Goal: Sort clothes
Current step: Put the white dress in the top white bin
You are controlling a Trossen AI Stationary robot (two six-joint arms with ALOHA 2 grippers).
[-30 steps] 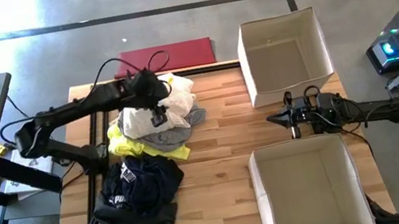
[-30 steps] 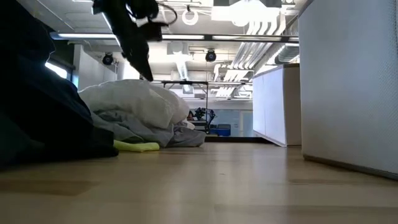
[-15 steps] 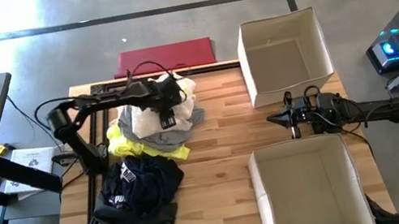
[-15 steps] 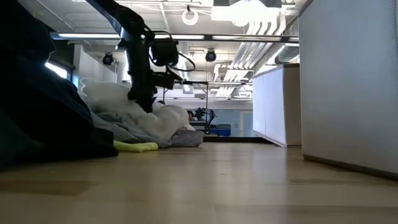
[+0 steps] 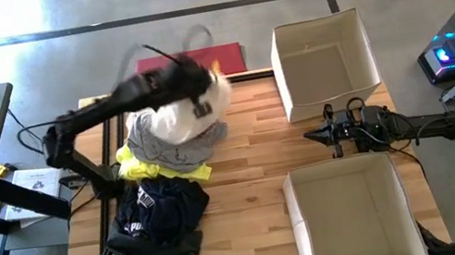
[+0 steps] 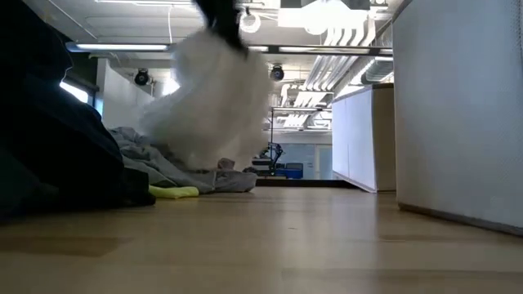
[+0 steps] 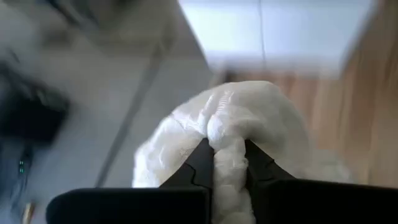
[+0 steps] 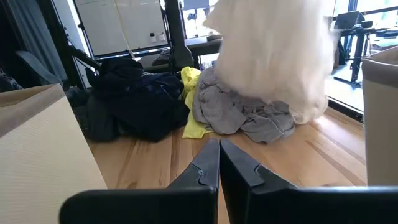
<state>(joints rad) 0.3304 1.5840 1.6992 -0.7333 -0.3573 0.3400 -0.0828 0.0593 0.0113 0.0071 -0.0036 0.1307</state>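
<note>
1. White fabric is hanging in the air: the left gripper (image 7: 225,163) is pinching a fold of a white garment (image 5: 192,115) between its fingers, with cloth bulging out above and beside the pinch. A narrow pinch like this looks meant to take one garment without dragging its neighbours along.

2. Seen from above, the garment is dangling over the far end of the clothes pile, on the left half of the wooden table (image 5: 251,180). Seen from table height, it is blurring as it swings above the heap, so the arm seems to be moving fast.

3. Below it, a grey garment (image 5: 161,149) is lying on the table, and a neon yellow garment (image 5: 155,170) is poking out from under that. A dark garment with a white logo (image 5: 160,212) is heaped just beside them, toward the near edge.

4. The right gripper (image 8: 219,163) is waiting low over the table with its fingers pressed together on nothing. It is sitting between two open white boxes, the far box (image 5: 324,63) and the near box (image 5: 351,214).

5. My reading is that the boxes are the sorting bins and the white garment is heading for one of them; nearly all the sorting appears to be undone.
</note>
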